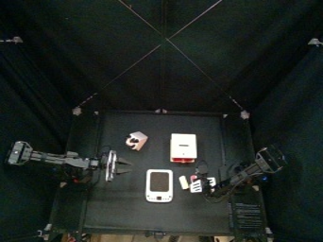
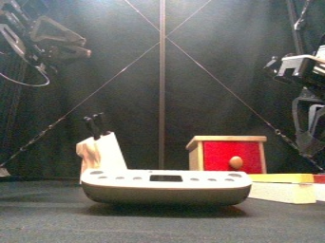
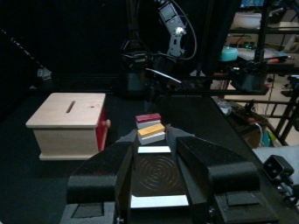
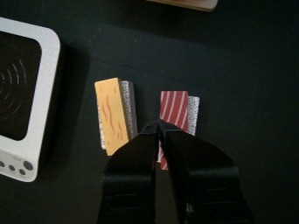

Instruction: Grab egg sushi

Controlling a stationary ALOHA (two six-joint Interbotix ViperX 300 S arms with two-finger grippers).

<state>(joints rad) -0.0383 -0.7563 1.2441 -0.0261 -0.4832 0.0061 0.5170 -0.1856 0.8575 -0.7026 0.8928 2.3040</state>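
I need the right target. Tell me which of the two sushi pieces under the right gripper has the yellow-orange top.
The egg sushi, the piece nearer the white scale. Its neighbour, the red-striped piece, lies on the far side from the scale.

The tabletop is matt black with a faint, even grain. Black cloth curtains hang dull and slightly creased around it. The wooden box, at the left of the left wrist view, is pale, unvarnished-looking wood with a smooth top; its front panel is a flat matt red. The white scale looks like smooth, slightly glossy plastic, with a dark ridged square plate. The egg sushi has a yellow-orange top with a wood-like grain and a rough, speckled grey-white side. The red-striped sushi piece beside it shows the same grainy side. The right gripper jaws are smooth black plastic with a slight sheen.
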